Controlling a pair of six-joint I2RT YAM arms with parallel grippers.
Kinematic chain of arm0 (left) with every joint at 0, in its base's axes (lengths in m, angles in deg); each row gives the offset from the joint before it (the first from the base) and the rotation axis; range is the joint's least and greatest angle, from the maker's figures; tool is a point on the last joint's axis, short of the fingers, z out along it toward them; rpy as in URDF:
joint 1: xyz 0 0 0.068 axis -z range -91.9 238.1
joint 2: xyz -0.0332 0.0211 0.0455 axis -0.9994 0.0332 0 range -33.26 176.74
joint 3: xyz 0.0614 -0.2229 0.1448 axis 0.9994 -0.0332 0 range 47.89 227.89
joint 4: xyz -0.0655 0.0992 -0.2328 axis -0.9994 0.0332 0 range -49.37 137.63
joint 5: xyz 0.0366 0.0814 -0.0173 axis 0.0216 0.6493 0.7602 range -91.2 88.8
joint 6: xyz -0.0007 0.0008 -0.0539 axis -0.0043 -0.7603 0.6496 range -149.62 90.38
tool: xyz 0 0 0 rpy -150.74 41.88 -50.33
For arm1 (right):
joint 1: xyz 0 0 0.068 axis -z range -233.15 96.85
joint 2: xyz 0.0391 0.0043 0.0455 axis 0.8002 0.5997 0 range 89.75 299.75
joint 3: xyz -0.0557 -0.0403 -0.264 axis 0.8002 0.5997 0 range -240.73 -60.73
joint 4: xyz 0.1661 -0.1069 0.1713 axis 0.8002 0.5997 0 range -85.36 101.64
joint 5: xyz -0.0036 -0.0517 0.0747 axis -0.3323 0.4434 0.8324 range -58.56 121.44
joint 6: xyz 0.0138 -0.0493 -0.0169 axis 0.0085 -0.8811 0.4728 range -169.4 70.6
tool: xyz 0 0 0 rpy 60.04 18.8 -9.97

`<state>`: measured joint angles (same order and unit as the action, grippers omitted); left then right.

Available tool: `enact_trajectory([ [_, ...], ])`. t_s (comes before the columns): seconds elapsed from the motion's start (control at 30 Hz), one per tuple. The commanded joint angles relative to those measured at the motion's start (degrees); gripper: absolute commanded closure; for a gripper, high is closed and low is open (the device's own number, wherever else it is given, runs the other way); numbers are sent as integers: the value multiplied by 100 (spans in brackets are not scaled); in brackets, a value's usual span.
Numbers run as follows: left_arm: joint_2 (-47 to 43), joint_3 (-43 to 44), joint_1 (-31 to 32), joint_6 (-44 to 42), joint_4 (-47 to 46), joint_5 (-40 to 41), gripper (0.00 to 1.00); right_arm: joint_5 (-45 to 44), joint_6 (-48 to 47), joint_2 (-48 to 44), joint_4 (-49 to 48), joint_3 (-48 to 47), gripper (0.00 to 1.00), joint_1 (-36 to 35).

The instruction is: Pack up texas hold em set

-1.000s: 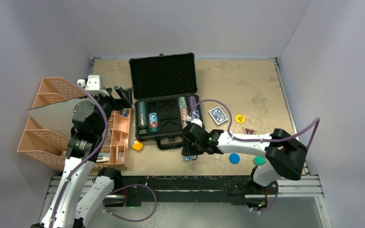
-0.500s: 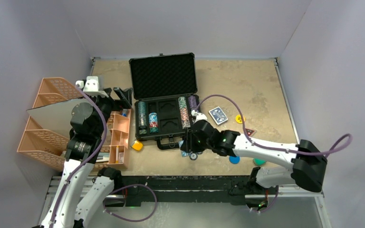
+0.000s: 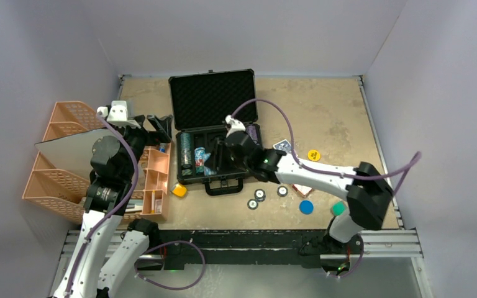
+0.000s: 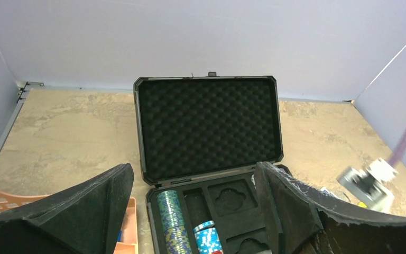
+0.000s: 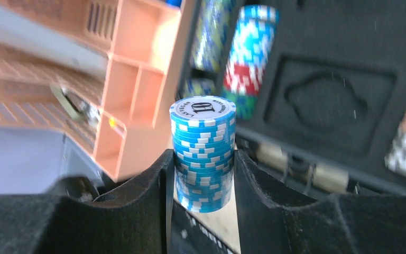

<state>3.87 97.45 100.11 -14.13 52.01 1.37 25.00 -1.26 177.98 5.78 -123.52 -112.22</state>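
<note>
The black briefcase lies open at the table's middle, foam lid up; it also shows in the left wrist view. Its tray holds a green-blue chip stack, a blue stack and a further stack at the right. My right gripper is shut on a light-blue chip stack and holds it over the tray's left slots. My left gripper is open and empty left of the case. A blue card deck lies right of the case.
Three loose chips lie in front of the case. A yellow block, yellow button, blue disc and green block sit on the table. A pink organiser and baskets stand at the left.
My right gripper has lifted the blue chip stack from in front of the case and carried it back and left over the tray. Loose chips now show where it was.
</note>
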Motion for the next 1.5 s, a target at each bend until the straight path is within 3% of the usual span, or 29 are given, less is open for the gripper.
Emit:
enact_trajectory([
  [0.0,-80,13,-58,68,-172,34,11,-156,-236,638,-971,-1084,74,354],
  [0.2,-113,7,-58,69,-162,115,11,-124,-438,1886,-835,-2298,74,639],
  [0.63,-82,0,-58,77,-165,105,12,-370,-659,3023,-934,-3070,74,783],
  [1.13,-48,3,-58,69,-154,139,12,-412,-446,2369,-1512,-2581,74,860],
  [1.47,-23,3,-58,60,-144,165,12,-750,-669,2838,-1571,-2799,74,884],
])
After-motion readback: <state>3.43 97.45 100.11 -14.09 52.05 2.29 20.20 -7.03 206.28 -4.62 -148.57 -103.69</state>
